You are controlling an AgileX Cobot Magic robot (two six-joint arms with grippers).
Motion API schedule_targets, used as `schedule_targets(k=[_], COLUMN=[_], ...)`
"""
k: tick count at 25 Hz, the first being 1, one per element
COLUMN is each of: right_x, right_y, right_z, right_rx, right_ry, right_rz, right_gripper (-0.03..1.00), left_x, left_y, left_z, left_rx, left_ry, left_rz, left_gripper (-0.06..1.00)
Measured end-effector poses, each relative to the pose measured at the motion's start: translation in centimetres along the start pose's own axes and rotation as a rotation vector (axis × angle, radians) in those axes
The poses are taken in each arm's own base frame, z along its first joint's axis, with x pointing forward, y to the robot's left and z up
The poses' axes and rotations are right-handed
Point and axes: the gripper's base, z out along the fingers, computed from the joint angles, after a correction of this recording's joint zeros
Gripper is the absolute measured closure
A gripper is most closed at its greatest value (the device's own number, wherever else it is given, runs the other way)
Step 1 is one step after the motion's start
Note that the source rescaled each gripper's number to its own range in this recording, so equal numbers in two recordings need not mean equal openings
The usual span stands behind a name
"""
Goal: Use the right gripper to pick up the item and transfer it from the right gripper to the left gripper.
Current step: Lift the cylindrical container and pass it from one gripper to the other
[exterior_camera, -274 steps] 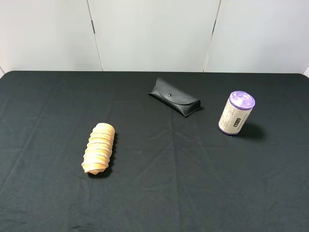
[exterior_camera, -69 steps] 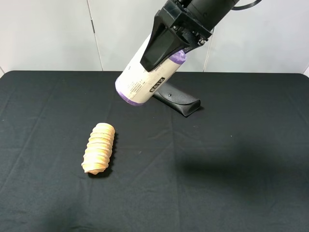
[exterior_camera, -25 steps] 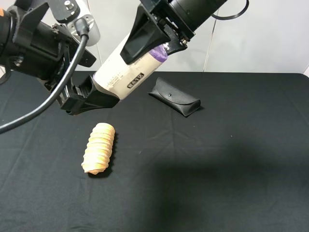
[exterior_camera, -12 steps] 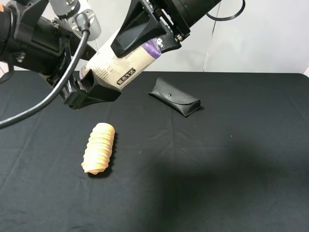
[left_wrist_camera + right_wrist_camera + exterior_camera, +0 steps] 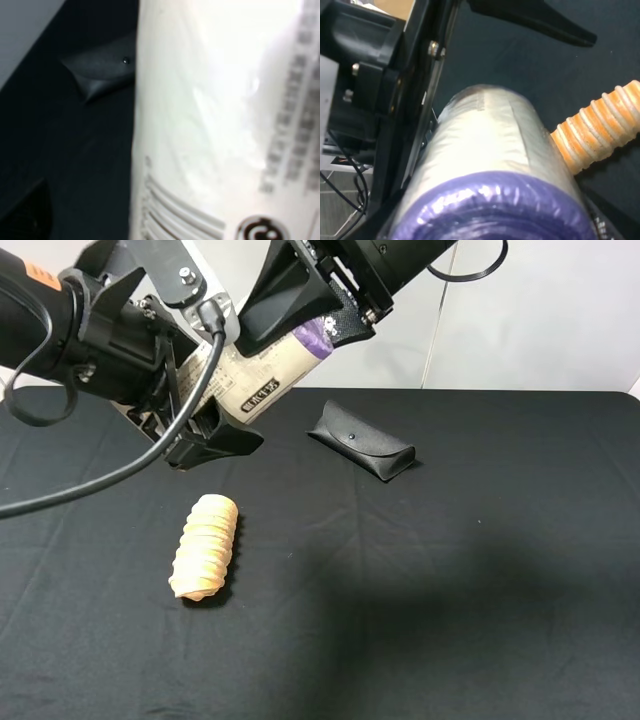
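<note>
The item, a cream-labelled roll with purple ends, hangs tilted high above the table's back left. My right gripper is shut on its upper purple end. My left gripper has come in from the left, and its jaws stand open around the roll's lower end. One finger lies below the roll. In the right wrist view a gap shows between the roll and the left gripper's far finger. The cream label fills the left wrist view.
A tan ridged spiral piece lies on the black cloth below the grippers and shows in the right wrist view too. A black glasses case rests at the back centre, also seen as the glasses case from the left wrist.
My left gripper has moved right, so its jaws now straddle the roll's lower end. The right gripper and the roll have barely moved in the last half second.
</note>
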Motion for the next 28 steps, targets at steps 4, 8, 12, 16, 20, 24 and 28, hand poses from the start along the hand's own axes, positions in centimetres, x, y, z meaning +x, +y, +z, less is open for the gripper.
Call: schedule_targets(k=[4,8,12,16,20,24,28], right_x=[-0.05,-0.09,-0.29,-0.33,-0.33,-0.32,0.02], right_y=[-0.03,-0.05,-0.14,-0.14,-0.14,-0.15,-0.01], right_z=[0.0,0.0,-0.03,-0.09,-0.09,-0.09,-0.1], right_rx=[0.003,0.006,0.013,0.014,0.014,0.014,0.0], right_ry=[-0.006,-0.01,-0.032,-0.034,-0.034,-0.033,0.006], right_rz=[0.0,0.0,0.002,0.002,0.002,0.0,-0.016], right_gripper=[0.9,0.9,0.9,0.9,0.9,0.9,0.14], left_x=[-0.03,-0.07,-0.05,-0.05,-0.05,-0.05,-0.04], left_y=[0.04,0.01,-0.1,-0.1,-0.1,-0.1,-0.08], left_z=[0.0,0.0,0.0,0.0,0.0,0.0,0.0], left_rx=[-0.004,-0.001,0.008,0.008,0.008,0.008,0.007], left_ry=[-0.004,-0.008,-0.004,-0.004,-0.004,-0.004,-0.004], left_rz=[0.009,-0.001,-0.003,0.003,0.005,0.005,0.009], left_gripper=[0.06,0.15,0.93,0.91,0.91,0.91,0.91])
